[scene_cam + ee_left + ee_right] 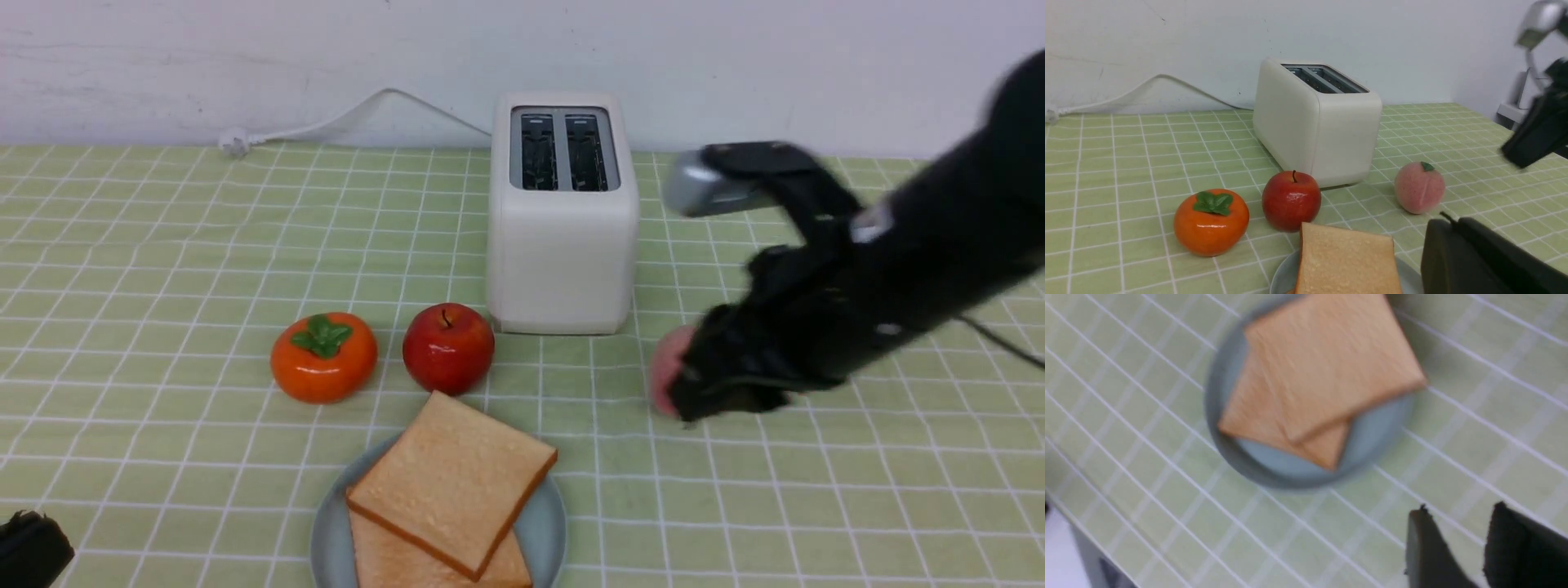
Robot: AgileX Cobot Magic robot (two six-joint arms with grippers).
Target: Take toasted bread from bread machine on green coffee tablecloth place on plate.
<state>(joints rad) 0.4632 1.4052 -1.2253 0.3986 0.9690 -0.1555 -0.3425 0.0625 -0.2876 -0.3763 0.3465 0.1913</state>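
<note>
Two slices of toasted bread lie stacked on the plate (pixel 545 523) at the front middle of the green coffee tablecloth (pixel 163 245). The top slice (pixel 453 482) sits skewed over the lower slice (pixel 392 563). Behind them stands the bread machine (pixel 563 220), and both its slots look empty. My right gripper (pixel 690 408), blurred, hangs well above the table to the right of the plate. In the right wrist view this gripper (pixel 1459 510) is open with only cloth between its fingers, apart from the plate (pixel 1372 433) and the toasted bread (pixel 1331 363). My left gripper (pixel 1449 222) is shut and empty beside the plate (pixel 1282 277).
A red apple (pixel 448 349) and an orange persimmon (pixel 323 358) sit between the bread machine and the plate. A pink peach (pixel 1419 187) lies right of the bread machine, half hidden behind my right gripper in the front view. The white power cord (pixel 326 126) runs along the wall.
</note>
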